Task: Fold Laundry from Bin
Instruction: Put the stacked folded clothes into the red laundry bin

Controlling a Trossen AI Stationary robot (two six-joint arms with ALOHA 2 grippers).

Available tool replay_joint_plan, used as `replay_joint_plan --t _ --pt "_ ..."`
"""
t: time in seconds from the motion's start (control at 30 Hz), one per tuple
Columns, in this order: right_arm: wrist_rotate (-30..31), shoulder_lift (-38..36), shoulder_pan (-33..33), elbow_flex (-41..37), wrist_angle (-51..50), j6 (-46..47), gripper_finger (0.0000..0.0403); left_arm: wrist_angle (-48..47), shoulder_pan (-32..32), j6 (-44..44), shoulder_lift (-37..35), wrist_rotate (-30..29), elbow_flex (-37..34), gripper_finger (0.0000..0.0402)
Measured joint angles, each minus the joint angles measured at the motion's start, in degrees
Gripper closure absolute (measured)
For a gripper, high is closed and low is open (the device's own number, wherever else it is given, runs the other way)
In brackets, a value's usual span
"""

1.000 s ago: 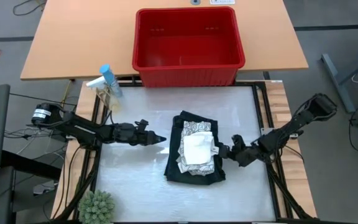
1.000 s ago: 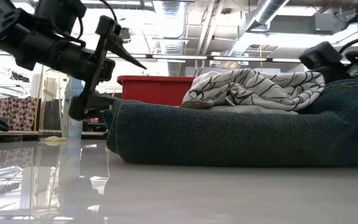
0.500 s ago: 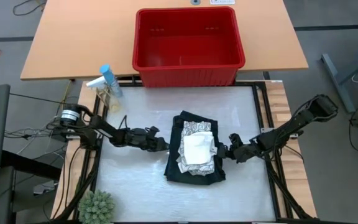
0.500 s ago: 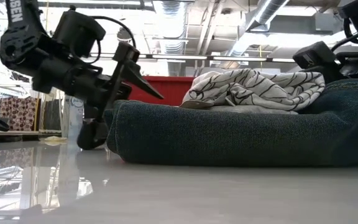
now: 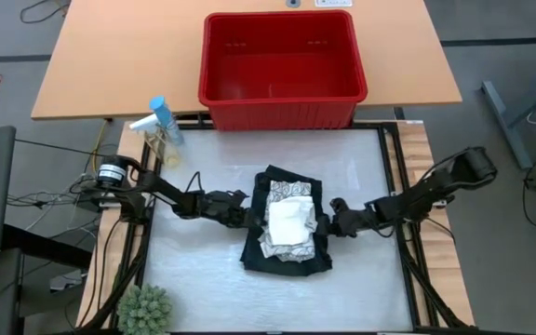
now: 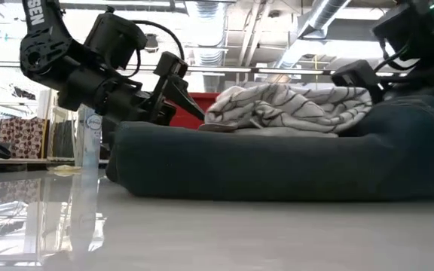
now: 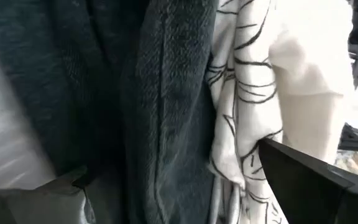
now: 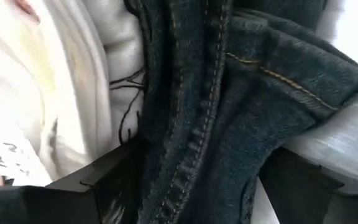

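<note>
Jeans (image 5: 287, 261), folded, run lengthwise from the red bin (image 5: 282, 110) toward you; left gripper (image 5: 246, 215) and right gripper (image 5: 327, 220) straddle their edges, fingers spread, tips hidden.

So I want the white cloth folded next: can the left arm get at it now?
Probably yes: the small whitish cloth lies uncovered atop the pile, and the left pincer is open beside it.

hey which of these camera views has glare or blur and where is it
Low view: the glossy white tabletop mirrors the bright ceiling lights, glare strongest at left. Left wrist view: the dark blackish-green garment and white-grey leaf-patterned cloth are soft, too close. Right wrist view: the whitish cloth is washed out. High view: even light.
</note>
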Motion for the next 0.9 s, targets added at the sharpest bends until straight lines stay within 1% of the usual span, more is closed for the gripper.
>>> replay_joint_plan --t 0.2,0.27,0.37,0.43,0.53,0.67,0.7,0.8,0.83,0.9 --pt "-0.7 5.2 -0.6 0.0 6.4 -0.4 0.0073 -0.1 0.2 2.1 2.9 1.3 2.9 0.0081" --pt "-0.9 5.7 -0.9 0.4 6.6 -0.5 0.0077 -0.3 0.2 3.0 3.6 1.7 3.7 0.0081" --pt "-1.9 6.5 -1.7 1.6 6.0 -1.2 0.0093 -2.7 0.2 3.6 3.7 1.0 4.5 0.0088" --pt "-2.8 6.5 -2.6 2.7 3.7 -1.2 0.0115 -3.6 0.2 3.9 3.7 0.8 4.7 0.0106" --pt "-4.6 6.6 -4.1 3.9 1.2 -2.1 0.017 -3.9 0.2 3.7 3.7 -0.4 4.7 0.0154" --pt "-6.4 6.7 -6.4 4.8 0.8 -6.0 0.0288 -5.3 0.1 4.7 3.7 -1.1 5.4 0.0251" --pt "-6.4 6.6 -6.8 4.9 0.7 -7.0 0.0311 -5.9 0.0 5.4 3.7 -1.6 6.0 0.0278" --pt "-6.9 6.7 -7.5 5.2 0.2 -7.7 0.0311 -9.3 -0.3 7.6 3.7 -2.8 8.1 0.0355" --pt "-7.0 6.6 -7.6 5.3 0.2 -7.9 0.0311 -10.3 -0.3 8.5 3.8 -2.7 8.8 0.0373" --pt "-7.6 6.7 -7.8 5.7 0.1 -8.6 0.0311 -11.1 0.1 9.0 4.0 -1.6 9.6 0.0378"
